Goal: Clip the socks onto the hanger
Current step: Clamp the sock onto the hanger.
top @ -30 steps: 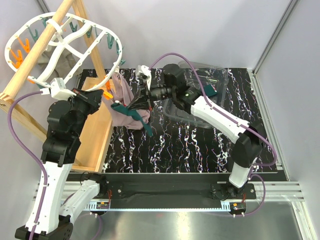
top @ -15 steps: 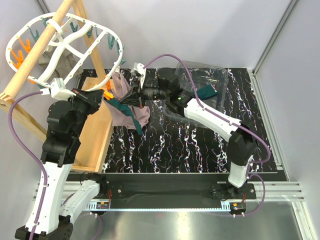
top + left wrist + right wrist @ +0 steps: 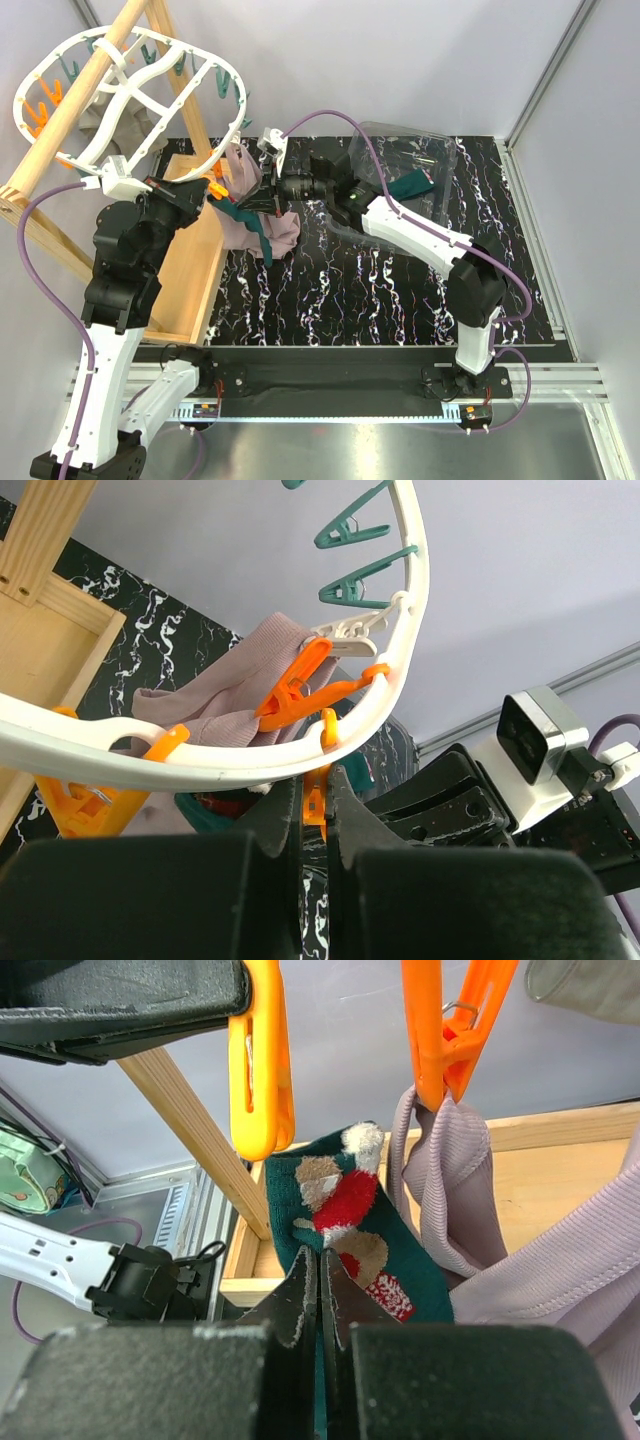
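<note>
Leftward is where the right arm has gone since a second ago. It has carried the figured sock (image 3: 252, 228) a little closer to the left arm's end. The sock's tail, which hung over the right part of the mauve cloth (image 3: 285, 225), now hangs over its middle. Left arm, hanger (image 3: 100, 750) and wooden frame (image 3: 80, 95) look unmoved.

From overhead I can't make out either grip. The right wrist camera settles one: the right fingers (image 3: 290, 1305) are pressed together on the sock's edge just under its red-and-white figure. The sock stands up between them, with an orange peg (image 3: 260, 1060) hanging near, just above and to its left. That same view shows a neighbouring peg (image 3: 445, 1030) biting the mauve cloth.

The left wrist camera gives the other grip: the left fingers (image 3: 275, 820) pinch the orange peg just below the hanger's white rim, with teal pegs (image 3: 350, 530) further along it.

The overhead view shows the other sock (image 3: 410, 185), lying in a clear tub (image 3: 400, 135) at the back of the surface, well apart from the hanger.
</note>
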{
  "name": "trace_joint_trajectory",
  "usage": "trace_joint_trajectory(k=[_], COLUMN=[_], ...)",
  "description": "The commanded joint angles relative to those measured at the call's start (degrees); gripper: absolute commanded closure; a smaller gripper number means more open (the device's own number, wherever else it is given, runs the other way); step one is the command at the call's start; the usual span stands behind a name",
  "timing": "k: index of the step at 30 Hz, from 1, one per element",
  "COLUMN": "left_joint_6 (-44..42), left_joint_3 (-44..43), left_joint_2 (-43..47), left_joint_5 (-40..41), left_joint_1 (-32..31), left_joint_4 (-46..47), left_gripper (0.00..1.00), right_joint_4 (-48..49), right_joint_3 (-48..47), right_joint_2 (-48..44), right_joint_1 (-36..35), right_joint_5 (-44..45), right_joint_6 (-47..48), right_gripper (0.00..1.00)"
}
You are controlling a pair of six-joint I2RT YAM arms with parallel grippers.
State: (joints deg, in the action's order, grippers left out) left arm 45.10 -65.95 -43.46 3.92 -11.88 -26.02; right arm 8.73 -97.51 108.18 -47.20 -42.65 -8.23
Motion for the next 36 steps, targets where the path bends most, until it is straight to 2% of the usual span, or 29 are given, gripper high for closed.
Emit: trace_joint_trajectory(k=[1, 9, 14, 21, 28, 30, 32, 33, 36], left_joint_6=[1.4, 1.7, 1.6, 1.3, 1.0, 1.0, 1.0, 1.0, 1.0], left_joint_3=[0.2, 0.5, 0.5, -0.1, -0.3, -0.1, 1.0, 1.4, 2.1], left_joint_2=[-0.1, -0.1, 0.0, -0.1, -0.2, 0.2, 0.7, 1.4, 2.5], left_joint_5=[-5.4, -5.7, -5.5, -5.5, -5.5, -5.4, -5.1, -5.2, -5.2], left_joint_1=[-0.2, -0.3, -0.3, -0.2, -0.3, -0.2, -0.2, -0.2, -0.2], left_joint_4=[-1.3, -1.4, -1.7, -2.5, -2.3, -2.3, -1.8, -1.0, -0.4], left_gripper=[1.00, 1.00, 1.00, 1.00, 1.00, 0.71, 0.56, 0.39, 0.24], right_joint_4=[3.2, 4.5, 4.5, 10.8, 12.4, 12.5, 12.6, 12.5, 12.0], right_joint_3=[-2.7, -1.7, -4.3, -4.4, -5.0, -4.9, -4.7, -4.8, -5.5], right_joint_2=[-1.1, -2.5, -1.1, -0.9, 0.2, 0.3, 0.2, 0.3, 1.0], right_joint_1=[-0.2, -0.3, -0.2, -0.3, -0.2, -0.3, -0.2, -0.2, -0.2], right_joint_5=[-0.4, -0.1, -0.9, -2.0, -3.2, -3.6, -3.7, -3.8, -4.7], right_joint_6=[-0.8, -1.5, -3.3, -8.0, -9.3, -9.5, -9.5, -9.4, -9.4], right_gripper=[1.00, 1.00, 1.00, 1.00, 1.00, 1.00, 1.00, 1.00, 0.97])
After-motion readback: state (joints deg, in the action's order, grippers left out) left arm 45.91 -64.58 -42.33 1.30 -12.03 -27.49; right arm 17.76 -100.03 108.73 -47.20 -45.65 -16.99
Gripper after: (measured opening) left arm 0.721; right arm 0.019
